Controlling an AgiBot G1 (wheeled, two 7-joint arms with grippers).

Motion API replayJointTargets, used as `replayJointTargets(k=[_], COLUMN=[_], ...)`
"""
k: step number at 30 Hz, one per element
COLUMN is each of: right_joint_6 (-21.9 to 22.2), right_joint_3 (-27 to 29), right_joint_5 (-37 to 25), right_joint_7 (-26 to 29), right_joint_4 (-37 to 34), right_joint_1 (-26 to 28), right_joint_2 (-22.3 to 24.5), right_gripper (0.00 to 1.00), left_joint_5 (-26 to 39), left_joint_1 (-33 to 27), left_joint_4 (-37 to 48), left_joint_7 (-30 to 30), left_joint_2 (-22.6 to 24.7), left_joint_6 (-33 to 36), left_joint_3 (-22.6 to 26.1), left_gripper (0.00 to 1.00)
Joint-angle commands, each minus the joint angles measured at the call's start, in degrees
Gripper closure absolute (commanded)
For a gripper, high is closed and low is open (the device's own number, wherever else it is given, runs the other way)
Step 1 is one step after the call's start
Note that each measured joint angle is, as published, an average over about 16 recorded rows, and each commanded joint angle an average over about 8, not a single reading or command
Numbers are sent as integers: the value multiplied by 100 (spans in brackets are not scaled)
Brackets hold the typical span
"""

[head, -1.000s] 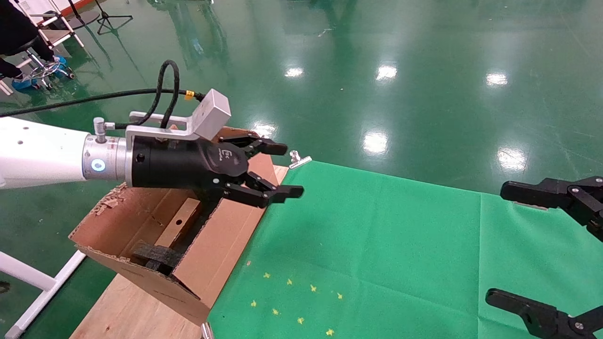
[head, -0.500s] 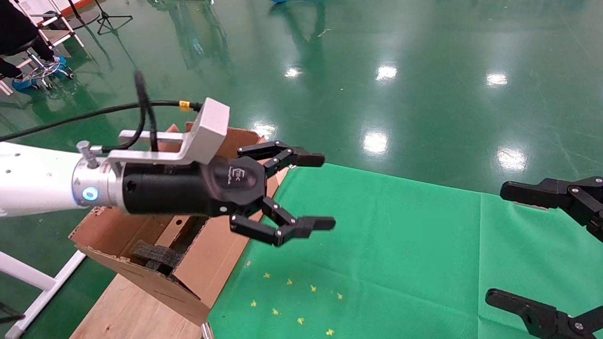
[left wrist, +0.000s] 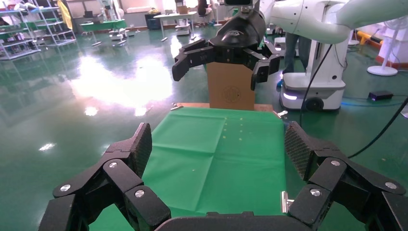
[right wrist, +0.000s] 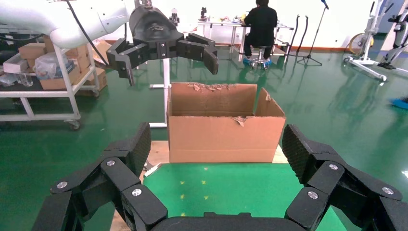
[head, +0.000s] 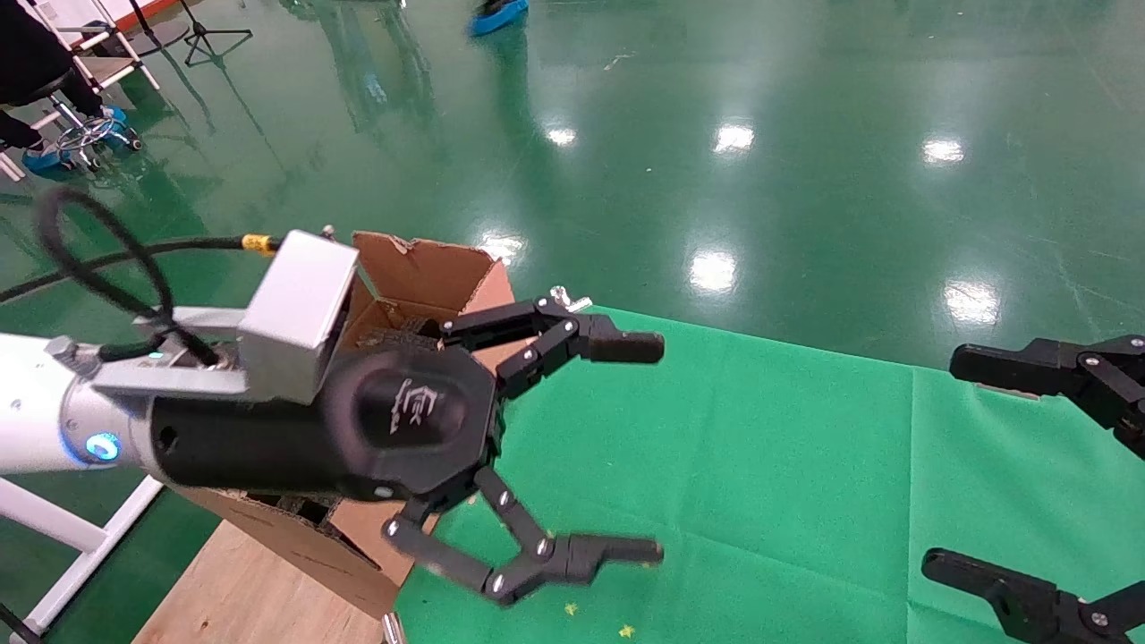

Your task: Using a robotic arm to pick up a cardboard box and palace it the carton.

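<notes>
The carton (head: 420, 268) stands at the left end of the counter (head: 760, 447), on bare wood beside the green cloth. The left end effector (head: 640, 447) hangs above the cloth just right of the carton, fingers spread wide, nothing between them. The cardboard box cannot be made out; the arm hides most of the carton's inside. Far right, the right end effector (head: 948, 461) hangs spread wide, empty

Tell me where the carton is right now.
In the head view the carton stands on the robot's left, on the wooden board beside the green cloth, mostly hidden behind the open left end effector. The right wrist view shows it upright past the cloth's end.
</notes>
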Motion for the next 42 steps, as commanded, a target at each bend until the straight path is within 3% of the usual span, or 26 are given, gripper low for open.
replayJointTargets(k=[1,42], right_joint_6=[0,0], right_joint_3=[0,0], right_joint_5=[0,1], right_joint_7=[0,0], right_joint_4=[0,-1], right_joint_1=[-1,-1], right_joint_2=[0,0], right_gripper=[0,0], left_joint_5=[-81,11], left_joint_1=[129,-20], left_joint_4=[-121,21], left_joint_7=[28,0], left_joint_2=[-1,1], left_joint_6=[39,-11], left_joint_3=[-131,21], left_gripper=[0,0])
